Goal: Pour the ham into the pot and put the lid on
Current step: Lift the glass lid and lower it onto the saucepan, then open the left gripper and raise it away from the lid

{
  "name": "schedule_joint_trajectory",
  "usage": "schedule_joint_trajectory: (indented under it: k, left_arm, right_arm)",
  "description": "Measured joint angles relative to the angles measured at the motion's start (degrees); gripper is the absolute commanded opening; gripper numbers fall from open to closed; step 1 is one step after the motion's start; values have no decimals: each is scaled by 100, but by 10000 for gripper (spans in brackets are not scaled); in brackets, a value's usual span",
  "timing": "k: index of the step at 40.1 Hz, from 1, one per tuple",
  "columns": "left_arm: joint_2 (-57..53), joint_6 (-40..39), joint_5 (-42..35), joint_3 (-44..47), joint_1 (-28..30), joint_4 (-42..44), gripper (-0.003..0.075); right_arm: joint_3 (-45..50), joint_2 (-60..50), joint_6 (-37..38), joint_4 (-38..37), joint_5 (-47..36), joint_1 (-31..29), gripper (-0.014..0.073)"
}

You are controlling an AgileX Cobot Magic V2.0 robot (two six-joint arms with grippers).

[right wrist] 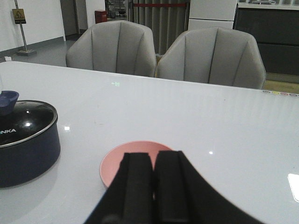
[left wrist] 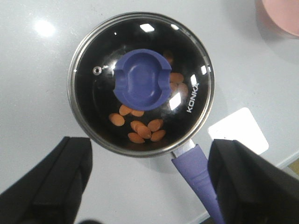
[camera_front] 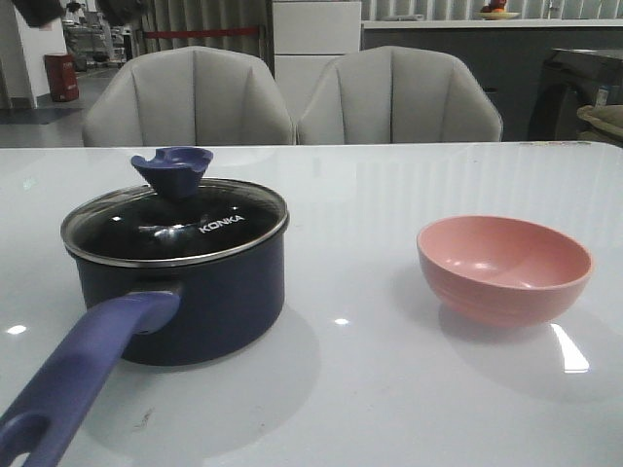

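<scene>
Two grey chairs (camera_front: 292, 97) stand behind the white bench (camera_front: 370, 389); nothing blocks the pot (camera_front: 185, 292). The left end effector (left wrist: 149, 182) is spread wide and empty, holding and touching nothing. Directly below it sits the pot with the lid (left wrist: 140, 84) seated on its rim, the ham (left wrist: 140, 128) showing through the glass, the pot's handle (left wrist: 198, 177) passing beside one finger. The right end effector (right wrist: 153, 186) is closed on nothing, the pink bowl (right wrist: 128, 156) just beyond its fingertips, the pot well apart

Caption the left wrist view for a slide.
Open left gripper above the lidded pot, ham visible through the glass lid.
</scene>
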Motion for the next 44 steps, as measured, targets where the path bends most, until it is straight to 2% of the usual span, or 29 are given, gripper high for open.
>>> schedule_joint_trajectory:
  k: [7, 21, 30, 35, 40, 44]
  left_arm:
    - [-1136, 0, -275, 778, 0, 3, 428]
    - [-3415, 8, -1741, 3102, 0, 3, 337]
    - [-5001, 8, -2353, 4400, 0, 3, 275]
    - [-6080, 8, -2711, 5007, 0, 3, 223]
    - [-7194, 8, -3027, 5546, 0, 3, 113]
    - [-7843, 8, -3274, 5864, 0, 3, 113]
  right_arm:
    - [0, 0, 0, 0, 0, 0, 142]
    - [0, 0, 0, 0, 0, 0, 142]
    - [0, 0, 0, 0, 0, 0, 142]
    - [0, 0, 0, 0, 0, 0, 142]
    - [0, 0, 0, 0, 0, 0, 142]
    - [0, 0, 0, 0, 0, 0, 142]
